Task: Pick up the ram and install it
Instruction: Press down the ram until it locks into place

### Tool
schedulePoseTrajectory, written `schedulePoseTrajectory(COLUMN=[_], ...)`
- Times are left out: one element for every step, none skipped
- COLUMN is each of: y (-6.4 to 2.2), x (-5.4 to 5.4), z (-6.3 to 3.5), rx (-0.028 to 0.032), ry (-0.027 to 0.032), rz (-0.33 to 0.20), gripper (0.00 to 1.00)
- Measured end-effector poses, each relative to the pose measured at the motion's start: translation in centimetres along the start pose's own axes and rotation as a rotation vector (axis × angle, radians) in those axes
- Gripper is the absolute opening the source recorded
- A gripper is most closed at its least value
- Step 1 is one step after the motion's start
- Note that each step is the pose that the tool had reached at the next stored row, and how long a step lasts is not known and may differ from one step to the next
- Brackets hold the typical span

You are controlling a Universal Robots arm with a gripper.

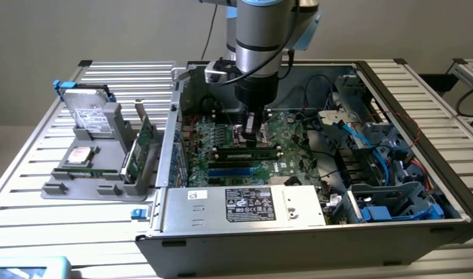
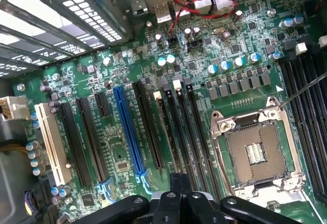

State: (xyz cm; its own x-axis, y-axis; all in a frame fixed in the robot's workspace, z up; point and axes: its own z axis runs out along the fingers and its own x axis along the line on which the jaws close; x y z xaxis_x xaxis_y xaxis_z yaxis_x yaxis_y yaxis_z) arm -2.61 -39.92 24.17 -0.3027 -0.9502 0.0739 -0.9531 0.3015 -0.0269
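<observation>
The ram [image 1: 244, 156] is a long dark-green stick with black chips. It stands on edge in a memory slot of the motherboard [image 1: 220, 139] inside the open computer case. My gripper [image 1: 252, 138] hangs straight down from the arm, its tips just above and behind the middle of the stick. In the wrist view the gripper [image 2: 179, 183] is shut, with nothing visible between its black fingers. They sit over the row of black memory slots [image 2: 190, 132] next to the bare processor socket [image 2: 253, 152].
A silver power supply box [image 1: 244, 203] closes the case's near side. Blue and black cables [image 1: 361, 136] and drive cages crowd the exterior view's right. A grey tray [image 1: 89, 189] outside the case holds a hard drive [image 1: 92, 116] and an upright green card [image 1: 143, 145].
</observation>
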Motion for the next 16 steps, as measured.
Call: schedulePoseTrajectory(y=[0.00, 0.00, 0.00, 0.00, 0.00, 0.00, 0.00, 0.00, 0.00, 0.00, 0.00, 0.00, 0.00, 0.00, 0.00, 0.01], x=[0.00, 0.00, 0.00, 0.00, 0.00, 0.00, 0.00, 0.00, 0.00, 0.00, 0.00, 0.00, 0.00, 0.00, 0.00, 0.00], z=[0.00, 0.00, 0.00, 0.00, 0.00, 0.00, 0.00, 0.00, 0.00, 0.00, 0.01, 0.01, 0.00, 0.00, 0.01, 0.00], rx=[-0.0002, -0.0005, -0.0007, -0.0006, -0.0005, -0.0003, -0.0001, 0.0001, 0.0004, 0.0010, 0.0016, 0.0022, 0.0028, 0.0034, 0.0045, 0.0067], ry=[0.0001, 0.0003, 0.0004, 0.0004, 0.0004, 0.0003, 0.0003, 0.0003, 0.0001, -0.0001, -0.0004, -0.0006, -0.0006, -0.0008, -0.0013, -0.0020], rz=[0.012, 0.024, 0.036, 0.048, 0.059, 0.071, 0.082, 0.093, 0.104, 0.116, 0.127, 0.138, 0.149, 0.160, 0.171, 0.182], gripper=[0.11, 0.11, 0.11, 0.11, 0.11, 0.11, 0.11, 0.11, 0.11, 0.11, 0.11, 0.11, 0.11, 0.11, 0.11, 0.11])
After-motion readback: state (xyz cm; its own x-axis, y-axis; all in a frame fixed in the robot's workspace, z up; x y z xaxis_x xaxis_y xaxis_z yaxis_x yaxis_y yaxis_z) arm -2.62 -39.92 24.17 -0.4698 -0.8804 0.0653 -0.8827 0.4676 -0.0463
